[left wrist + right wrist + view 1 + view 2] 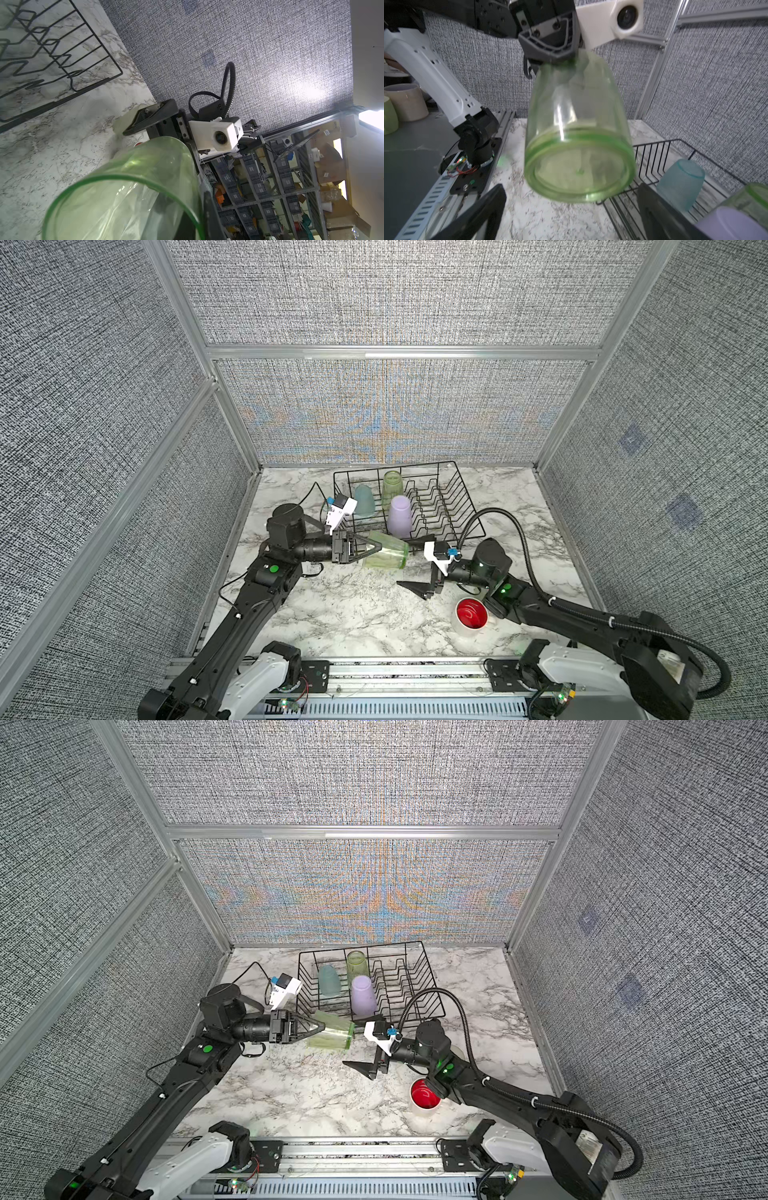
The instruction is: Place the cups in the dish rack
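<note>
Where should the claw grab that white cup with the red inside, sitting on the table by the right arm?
I'd take the white cup by its rim, from straight above: it stands upright with its mouth open, so one finger can go inside, one outside. The open right claw is nearest.

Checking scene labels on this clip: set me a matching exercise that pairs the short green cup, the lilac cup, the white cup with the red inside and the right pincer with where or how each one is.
Things:
1. short green cup
2. lilac cup
3. white cup
4. right pincer

Places or states:
A. open, holding nothing
B. mouth up on the table
C. gripped at its rim by the left pincer, tipped on its side
D. upside down in the dish rack

Pairs: 1-C, 2-D, 3-B, 4-A.
</note>
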{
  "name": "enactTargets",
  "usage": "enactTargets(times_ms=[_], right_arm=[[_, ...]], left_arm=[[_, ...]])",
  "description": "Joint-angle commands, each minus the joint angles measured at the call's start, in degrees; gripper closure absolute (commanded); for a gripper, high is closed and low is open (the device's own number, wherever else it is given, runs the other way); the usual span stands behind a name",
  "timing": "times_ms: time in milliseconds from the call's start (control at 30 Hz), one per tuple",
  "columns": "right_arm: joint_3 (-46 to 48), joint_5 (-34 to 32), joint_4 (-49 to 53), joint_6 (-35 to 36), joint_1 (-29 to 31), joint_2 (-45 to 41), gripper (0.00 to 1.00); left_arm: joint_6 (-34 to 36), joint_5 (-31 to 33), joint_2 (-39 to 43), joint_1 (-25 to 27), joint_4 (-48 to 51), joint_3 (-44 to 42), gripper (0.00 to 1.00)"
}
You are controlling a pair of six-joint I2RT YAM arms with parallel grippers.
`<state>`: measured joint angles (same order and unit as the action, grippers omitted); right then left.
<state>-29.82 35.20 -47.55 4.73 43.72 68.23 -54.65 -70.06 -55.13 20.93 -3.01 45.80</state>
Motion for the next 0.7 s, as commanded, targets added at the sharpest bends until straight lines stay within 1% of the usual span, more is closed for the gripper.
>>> enactTargets(times_ms=[0,100,200,267,333,467,533,667], right_arm=[[0.29,2.69,-18.06,-8.5,-1.45,2.95,0.05],[-0.09,6.02,-24.78,-12.14,-2.3,7.1,0.1],[-0.08,7.23,-32.57,-17.03,-2.62,10.29,0.15],[-0.36,8.4,-31.05,-17.11,-2.7,10.24,0.19],[-0.13,7.65,-32.59,-16.9,-2.77,10.92,0.21],[-0.54,7.65,-32.54,-17.3,-2.77,9.76,0.2],[-0.6,7.6,-32.54,-16.7,-2.68,10.01,0.19],[-1.68,7.87,-32.6,-17.33,-2.68,11.14,0.22]], left_arm=[[-4.93,-0.02,-0.96,1.06,-9.76,-0.45,1.0],[-5.73,1.27,-1.1,2.21,-11.35,-0.59,1.0],[-7.25,2.1,-0.6,2.77,-14.35,-1.17,1.0],[-7.31,2.45,-0.5,2.89,-14.66,-1.28,1.0],[-7.31,2.87,-0.37,2.93,-14.75,-1.86,1.0],[-7.4,3.79,-0.47,2.9,-14.92,-2.48,1.0],[-7.55,3.86,-0.92,2.96,-15.33,-2.27,1.0],[-8.09,4.37,-1.02,2.97,-16.92,-2.35,1.0]])
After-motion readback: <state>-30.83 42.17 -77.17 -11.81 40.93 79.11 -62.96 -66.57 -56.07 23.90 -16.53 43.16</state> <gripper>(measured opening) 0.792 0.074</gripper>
